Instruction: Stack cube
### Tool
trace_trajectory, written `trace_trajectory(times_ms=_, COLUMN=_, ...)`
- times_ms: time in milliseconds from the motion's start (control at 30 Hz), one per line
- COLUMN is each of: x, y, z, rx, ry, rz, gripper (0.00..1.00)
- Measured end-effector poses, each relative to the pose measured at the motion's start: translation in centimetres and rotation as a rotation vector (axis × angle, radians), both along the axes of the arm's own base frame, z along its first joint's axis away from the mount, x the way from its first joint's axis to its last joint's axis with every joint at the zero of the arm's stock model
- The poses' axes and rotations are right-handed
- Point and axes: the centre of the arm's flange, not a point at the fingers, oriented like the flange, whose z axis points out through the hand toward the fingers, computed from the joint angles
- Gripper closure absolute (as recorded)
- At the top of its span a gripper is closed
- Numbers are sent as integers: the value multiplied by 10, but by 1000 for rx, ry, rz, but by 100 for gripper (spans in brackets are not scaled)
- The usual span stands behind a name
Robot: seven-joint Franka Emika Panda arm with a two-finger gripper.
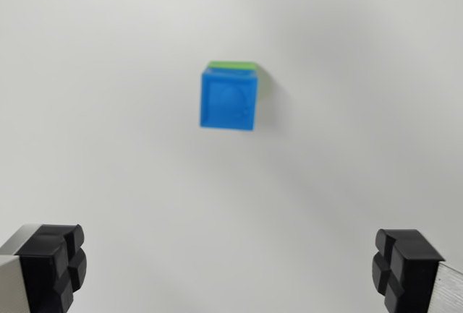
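Wrist view, looking straight down at a plain white table [108, 110]. You see the blue cube [228, 100] near the middle of the frame, a little above centre, sitting on top of a green cube [231, 65]; only a thin green strip shows along the blue cube's far edge, so the two are touching and slightly offset in this view. The gripper [230, 269] is well clear of both, with its two black fingertips [54, 262] at the bottom corners of the frame. The jaws stand wide apart and hold nothing.

Judging from the sharp edges and flat faces, you should expect both cubes to be rigid, light and not fragile, probably plastic with fairly smooth sides. A light block shifts easily if nudged, so any contact with the top cube risks pushing it off its base. If you must take hold again, close on two opposite flat side faces, centred, not across corners. The stack appears already made; the picture is slightly blurred, so exact alignment cannot be confirmed.
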Motion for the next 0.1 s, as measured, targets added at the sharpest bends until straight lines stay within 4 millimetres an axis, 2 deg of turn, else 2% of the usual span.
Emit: trace_trajectory(times_ms=100, x=0, y=0, z=0, rx=0, ry=0, rz=0, gripper=0)
